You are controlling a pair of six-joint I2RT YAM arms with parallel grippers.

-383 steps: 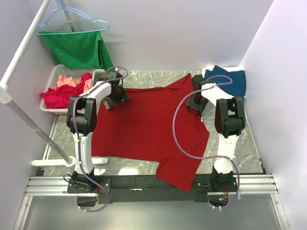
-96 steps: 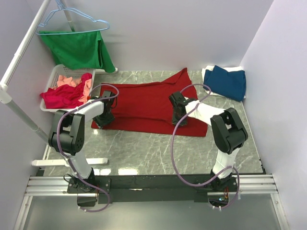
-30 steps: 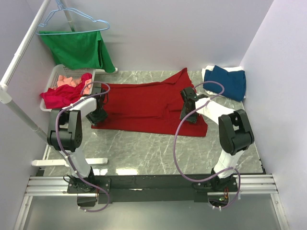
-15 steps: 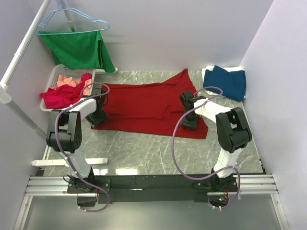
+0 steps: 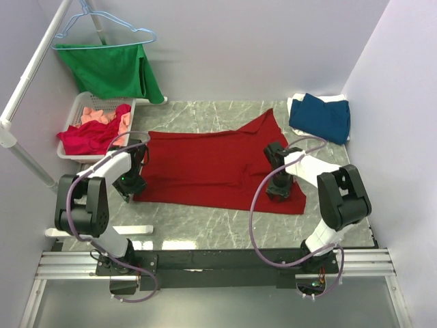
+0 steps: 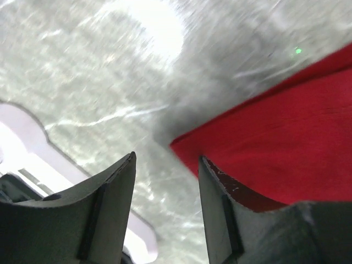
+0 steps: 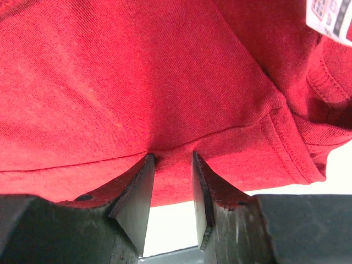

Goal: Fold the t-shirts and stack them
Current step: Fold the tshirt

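The large deep-red t-shirt (image 5: 205, 167) lies folded into a wide band across the middle of the table. My left gripper (image 5: 130, 184) stands at its near left corner. In the left wrist view it (image 6: 166, 162) is open over bare marble, with the shirt's corner (image 6: 286, 126) just past the right finger. My right gripper (image 5: 278, 190) is down on the shirt's near right part. Its jaws (image 7: 171, 157) stand apart, tips pressed into the red cloth (image 7: 137, 71), the cloth nearly flat between them. A dark blue t-shirt (image 5: 321, 116) lies folded on a white one (image 5: 295, 104) at the back right.
A white basket (image 5: 75, 113) at the back left holds a crimson shirt (image 5: 85, 137) and a salmon-pink one (image 5: 95, 115). Above it a green garment (image 5: 109, 68) hangs on a light-blue hanger (image 5: 102, 24). A white pole (image 5: 34, 61) and its foot (image 5: 61, 231) stand at the left edge.
Both grippers have come toward the near edge and the red t-shirt has slid that way with them. The right jaws have narrowed a little.
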